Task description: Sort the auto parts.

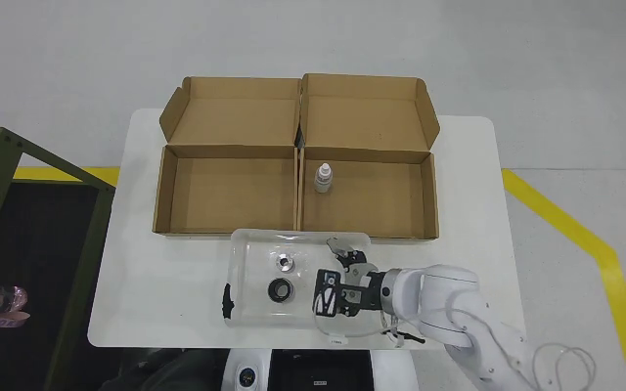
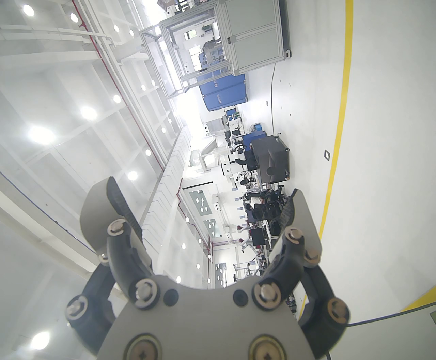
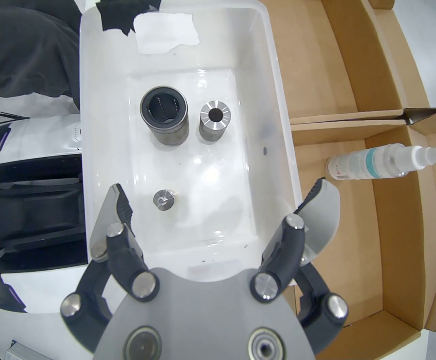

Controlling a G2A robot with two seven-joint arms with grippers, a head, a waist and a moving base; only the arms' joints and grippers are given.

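A clear plastic bin [image 1: 238, 244] stands at the table's front edge. Inside it stand a large dark linear bearing [image 3: 164, 116] [image 1: 282, 289] and a silver slotted sleeve [image 3: 214, 120] [image 1: 283, 262] side by side. A small silver part [image 3: 163, 199] lies apart from them on the bin floor. My right gripper [image 3: 219, 197] [image 1: 331, 281] hangs open above the bin's right half, with the small part between its fingers and below them. My left gripper [image 2: 204, 196] is open with nothing in it, pointing up into the room.
Two open cardboard boxes sit behind the bin, the left box [image 1: 227, 194] bare and the right box [image 1: 381, 200] [image 3: 402, 221] holding a small white spray bottle [image 1: 324, 178] [image 3: 374, 163] near its left side. Black tape [image 3: 115, 15] marks the bin's left rim.
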